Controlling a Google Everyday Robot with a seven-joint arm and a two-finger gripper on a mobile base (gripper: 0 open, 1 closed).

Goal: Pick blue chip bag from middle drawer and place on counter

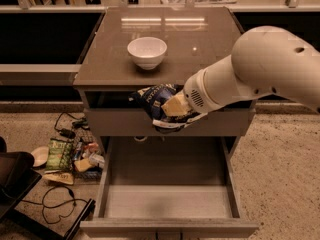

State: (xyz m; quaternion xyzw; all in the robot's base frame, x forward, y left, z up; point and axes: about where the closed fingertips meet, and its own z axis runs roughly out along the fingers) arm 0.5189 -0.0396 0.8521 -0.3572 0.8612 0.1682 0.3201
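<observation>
My gripper (172, 106) is shut on the blue chip bag (152, 101), a crinkly navy bag with white lettering. It holds the bag in the air in front of the cabinet, just below the front edge of the counter (195, 44). The bulky white arm (255, 66) reaches in from the right. The middle drawer (167, 199) stands pulled open below, its grey floor bare.
A white bowl (147, 51) stands on the counter's left half. On the floor at the left lie a green bag (60, 154), other packets, black cables (57, 204) and a dark object (15, 176). Shelving runs along the back.
</observation>
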